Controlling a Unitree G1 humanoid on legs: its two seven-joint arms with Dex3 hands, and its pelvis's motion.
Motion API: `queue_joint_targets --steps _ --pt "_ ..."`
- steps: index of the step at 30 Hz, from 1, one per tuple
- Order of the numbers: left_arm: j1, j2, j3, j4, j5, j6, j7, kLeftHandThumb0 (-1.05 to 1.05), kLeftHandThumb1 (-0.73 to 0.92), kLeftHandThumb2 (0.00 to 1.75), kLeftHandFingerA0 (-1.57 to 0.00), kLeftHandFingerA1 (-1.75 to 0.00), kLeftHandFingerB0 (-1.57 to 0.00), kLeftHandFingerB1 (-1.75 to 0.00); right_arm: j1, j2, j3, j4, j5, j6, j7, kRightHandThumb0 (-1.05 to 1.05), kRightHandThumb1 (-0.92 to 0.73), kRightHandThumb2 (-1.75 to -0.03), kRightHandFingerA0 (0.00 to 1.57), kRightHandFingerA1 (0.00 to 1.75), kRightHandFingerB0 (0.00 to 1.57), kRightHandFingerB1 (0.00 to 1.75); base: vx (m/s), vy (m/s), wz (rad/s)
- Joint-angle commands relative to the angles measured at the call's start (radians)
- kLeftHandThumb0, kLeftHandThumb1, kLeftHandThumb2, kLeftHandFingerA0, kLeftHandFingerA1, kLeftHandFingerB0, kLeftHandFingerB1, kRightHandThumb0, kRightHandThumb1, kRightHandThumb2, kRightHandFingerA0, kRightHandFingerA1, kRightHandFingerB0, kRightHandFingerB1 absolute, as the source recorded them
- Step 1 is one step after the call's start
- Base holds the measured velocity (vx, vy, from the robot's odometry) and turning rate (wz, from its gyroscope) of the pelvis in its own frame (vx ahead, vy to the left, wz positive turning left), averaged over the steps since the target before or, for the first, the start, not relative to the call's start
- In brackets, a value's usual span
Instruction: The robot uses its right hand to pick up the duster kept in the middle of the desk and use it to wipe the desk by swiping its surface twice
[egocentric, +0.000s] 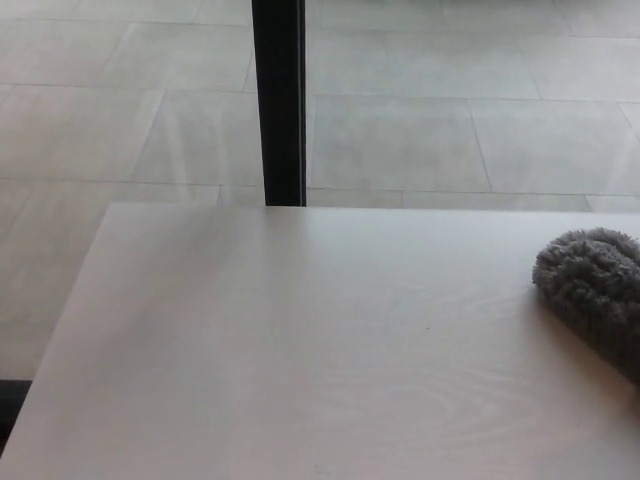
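Observation:
A grey fluffy duster (595, 293) lies on the pale wooden desk (300, 350) at the right edge of the head view. Only its rounded front end shows; the rest runs out of the picture to the right. Neither of my hands appears in this view, so what holds the duster is hidden.
The desk's left edge runs diagonally down the left side and its far edge crosses the picture at mid height. Beyond it lies a tiled floor (420, 120). A black vertical post (278, 100) stands behind the far edge.

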Motion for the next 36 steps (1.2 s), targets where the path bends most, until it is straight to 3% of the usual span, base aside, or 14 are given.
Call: queue_joint_targets --steps 1,7,19,22,23,24,26,30,31,32,33,34,35,36 --pt "0.001 0.015 0.011 0.000 -0.030 -0.037 -0.019 -0.47 0.62 0.59 -0.49 -0.58 -0.62 -0.48 -0.012 0.115 0.048 -0.082 -0.023 -0.008 0.124 -0.42 -0.68 -0.60 0.79 1.70 0.73 0.96 0.00 0.000 0.00" --pt "0.006 0.014 0.003 -0.006 -0.029 -0.044 -0.021 -0.50 0.61 0.59 -0.49 -0.60 -0.59 -0.48 0.018 0.191 0.082 -0.195 -0.036 0.022 0.114 -0.39 -0.75 -0.68 0.89 1.71 0.76 1.12 0.00 0.000 0.00" --pt "-0.009 0.018 0.009 0.001 -0.041 -0.042 -0.021 -0.47 0.61 0.59 -0.44 -0.61 -0.60 -0.51 0.171 0.213 0.141 -0.477 -0.067 -0.026 0.109 -0.31 -0.68 -0.76 0.98 1.72 0.79 0.89 0.00 0.000 0.00" --pt "-0.012 0.023 0.003 0.001 -0.036 -0.047 -0.025 -0.47 0.63 0.59 -0.45 -0.61 -0.57 -0.50 0.207 0.207 0.151 -0.551 -0.066 -0.034 0.149 -0.30 -0.68 -0.74 0.92 1.74 0.77 0.98 0.00 0.000 0.00" --pt "-0.018 0.026 0.006 0.004 -0.040 -0.041 -0.026 -0.47 0.62 0.59 -0.44 -0.61 -0.57 -0.50 0.217 0.201 0.157 -0.576 -0.065 -0.046 0.162 -0.30 -0.59 -0.85 1.13 1.66 0.83 1.14 0.00 0.000 0.00" --pt "-0.020 0.027 0.010 0.003 -0.045 -0.037 -0.034 -0.48 0.62 0.59 -0.47 -0.61 -0.59 -0.49 0.250 0.181 0.168 -0.655 -0.066 -0.055 0.189 -0.33 -0.67 -0.83 0.91 1.75 0.78 1.17 0.00 0.000 0.00" --pt "-0.022 0.028 0.008 -0.002 -0.043 -0.033 -0.030 -0.48 0.61 0.59 -0.48 -0.62 -0.59 -0.50 0.291 0.159 0.178 -0.720 -0.071 -0.093 0.145 -0.32 -0.63 -0.84 0.95 1.75 0.84 1.12 0.00 0.000 0.00" --pt "-0.021 0.030 0.008 -0.006 -0.045 -0.035 -0.042 -0.47 0.60 0.59 -0.49 -0.65 -0.56 -0.49 0.351 0.118 0.203 -0.851 -0.084 -0.108 0.171 -0.32 -0.66 -0.87 0.95 1.75 0.77 1.30 0.00 0.000 0.00" --pt "-0.019 0.030 0.009 -0.010 -0.045 -0.035 -0.036 -0.48 0.59 0.58 -0.50 -0.64 -0.56 -0.48 0.377 0.095 0.216 -0.920 -0.092 -0.111 0.196 -0.33 -0.55 -0.87 1.17 1.65 0.83 1.24 0.00 0.000 0.00" --pt "-0.019 0.032 0.009 -0.011 -0.045 -0.034 -0.036 -0.48 0.59 0.58 -0.50 -0.64 -0.56 -0.48 0.383 0.093 0.217 -0.934 -0.094 -0.109 0.202 -0.33 -0.55 -0.87 1.17 1.65 0.83 1.24 0.00 0.000 0.00" --pt "-0.020 0.032 0.011 -0.009 -0.047 -0.032 -0.036 -0.48 0.59 0.59 -0.51 -0.64 -0.58 -0.48 0.400 0.075 0.219 -0.976 -0.093 -0.122 0.209 -0.34 -0.66 -0.78 0.91 1.75 0.81 1.16 0.00 0.000 0.00" --pt "-0.023 0.034 0.015 -0.005 -0.050 -0.028 -0.037 -0.47 0.59 0.58 -0.52 -0.61 -0.57 -0.46 0.420 0.054 0.227 -1.035 -0.101 -0.129 0.224 -0.36 -0.68 -0.71 0.89 1.75 0.79 1.18 0.00 0.000 0.00" --pt "-0.026 0.035 0.028 -0.003 -0.065 -0.017 -0.052 -0.47 0.45 0.89 -0.47 -0.68 -0.49 -0.61 0.435 0.037 0.232 -1.081 -0.101 -0.139 0.244 -0.41 -0.54 -1.00 1.16 1.33 0.81 1.04 0.00 0.000 0.00" --pt "-0.027 0.035 0.027 -0.004 -0.063 -0.016 -0.049 -0.47 0.56 0.58 -0.53 -0.63 -0.58 -0.47 0.450 0.020 0.232 -1.121 -0.095 -0.157 0.245 -0.33 -0.58 -0.84 0.92 1.75 0.74 1.42 0.00 0.000 0.00"
